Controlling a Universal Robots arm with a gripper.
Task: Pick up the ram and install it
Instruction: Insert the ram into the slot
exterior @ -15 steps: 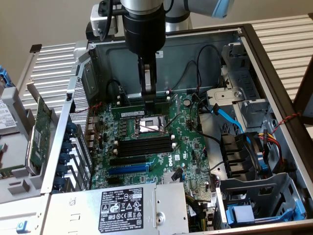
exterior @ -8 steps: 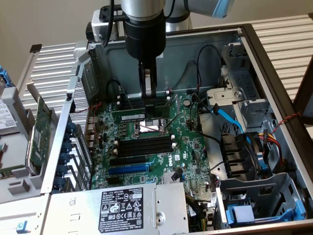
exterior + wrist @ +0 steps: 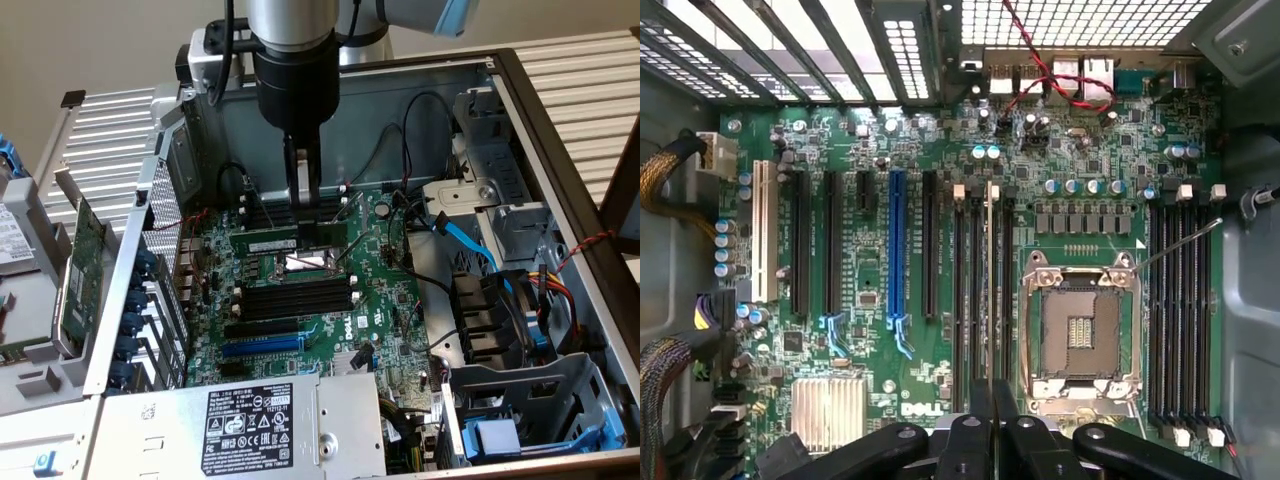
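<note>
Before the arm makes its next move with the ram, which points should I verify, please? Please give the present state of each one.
1. Gripper over the ram: ok, it stands directly above the stick.
2. Ram in line with the black slots: ok, in the wrist view its edge runs parallel between them.
3. Ram pressed fully down into its slot: cannot tell.
4. White end clips closed on the ram: cannot tell.
5. Blue cable away from the ram: ok, it lies apart from it, toward the exterior view's right.
</note>
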